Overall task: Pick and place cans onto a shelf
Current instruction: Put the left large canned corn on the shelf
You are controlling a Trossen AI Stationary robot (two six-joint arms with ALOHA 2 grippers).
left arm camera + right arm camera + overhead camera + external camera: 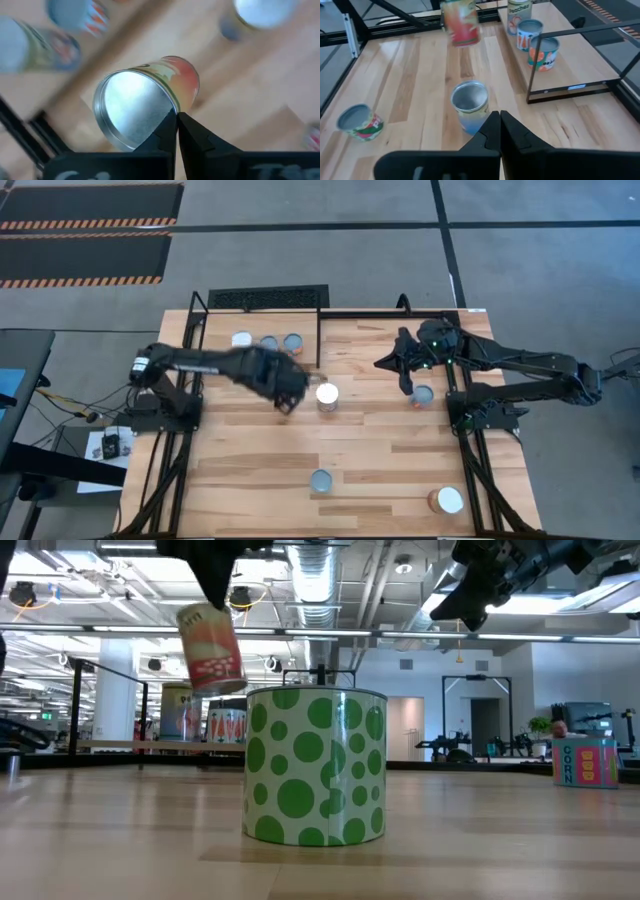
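Left pincer (287, 402) pinches a can (211, 647) above the desk (380, 450), apparently near the shelf (215, 340); right pincer (404, 380), pressed together, hovers.

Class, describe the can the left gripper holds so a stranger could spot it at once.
Start at the shelf on the table's far edge. Just in front of it, the left gripper holds a can in the air. Unlike every other can, it hangs tilted above the table instead of standing on a surface.
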